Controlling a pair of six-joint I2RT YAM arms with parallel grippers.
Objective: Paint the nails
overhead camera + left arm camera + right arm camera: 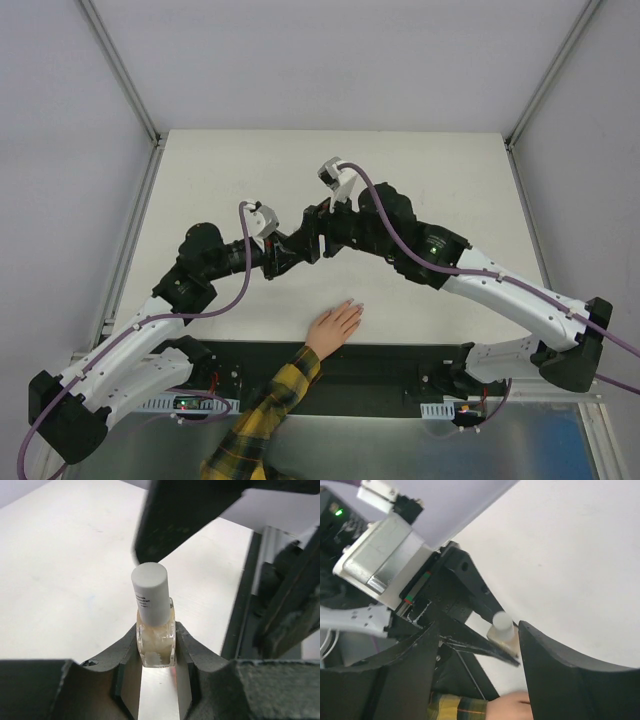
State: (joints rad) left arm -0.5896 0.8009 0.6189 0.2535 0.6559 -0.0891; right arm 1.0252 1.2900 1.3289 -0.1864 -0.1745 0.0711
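The bottle [156, 647] is held clamped in the left end effector [156, 660] above the middle of the worktop [450, 180], and the right end effector [477, 630] is spread apart with the white cap [502, 622] between its fingers, not yet gripped. The nails [355, 306] are found on the hand [333, 328] laid flat at the near edge, well apart from the bottle. Uncapping is judged to be the step in hand: the cap must next be pinched squarely and unscrewed without the bottle being tilted.

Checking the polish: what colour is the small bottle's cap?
White cylindrical cap; clearest in left wrist view.
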